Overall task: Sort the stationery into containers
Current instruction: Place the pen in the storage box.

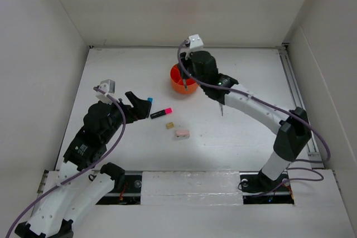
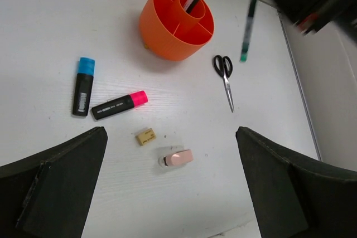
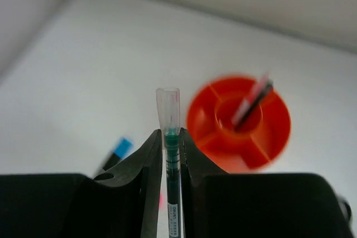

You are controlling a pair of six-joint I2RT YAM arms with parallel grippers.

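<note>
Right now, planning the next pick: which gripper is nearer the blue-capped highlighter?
Left. The left gripper is nearer the blue-capped highlighter; the right gripper, holding a pen, hangs by the orange organiser.

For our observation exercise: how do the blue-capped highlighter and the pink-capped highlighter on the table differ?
The blue-capped highlighter has a blue cap, the pink-capped highlighter a pink one. The blue-capped one looks stubbier, the pink-capped one slimmer. Both have black barrels and lie flat, outside the orange organiser.
</note>
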